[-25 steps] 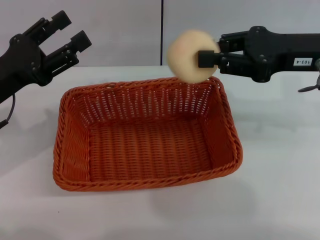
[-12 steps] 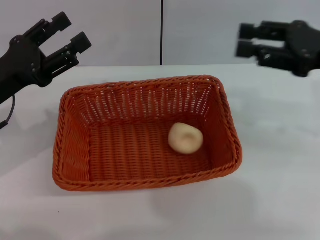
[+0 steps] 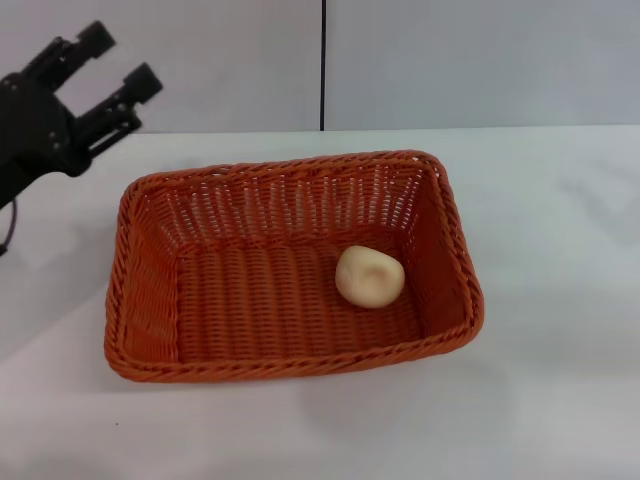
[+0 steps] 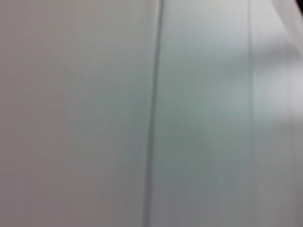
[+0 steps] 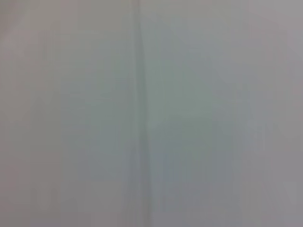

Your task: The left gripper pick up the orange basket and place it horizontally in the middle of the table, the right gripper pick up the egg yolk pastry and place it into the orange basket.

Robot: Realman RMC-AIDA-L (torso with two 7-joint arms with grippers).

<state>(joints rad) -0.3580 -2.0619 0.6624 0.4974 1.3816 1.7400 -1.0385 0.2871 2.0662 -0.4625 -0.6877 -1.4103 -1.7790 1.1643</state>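
Inside the basket (image 3: pixel 290 270), right of centre, I saw the pastry (image 3: pixel 369 276) lying; left gripper (image 3: pixel 108 80) released, far left. Right gripper unseen. Little risk; a jolt might roll it.

Your work surface is a plain white table (image 3: pixel 560 380), smooth, with soft shadows across it. Behind it stands a pale grey wall (image 3: pixel 480 60), split by one dark vertical seam (image 3: pixel 322 65) (both wrist views show you only this wall). Lighting is even and diffuse.
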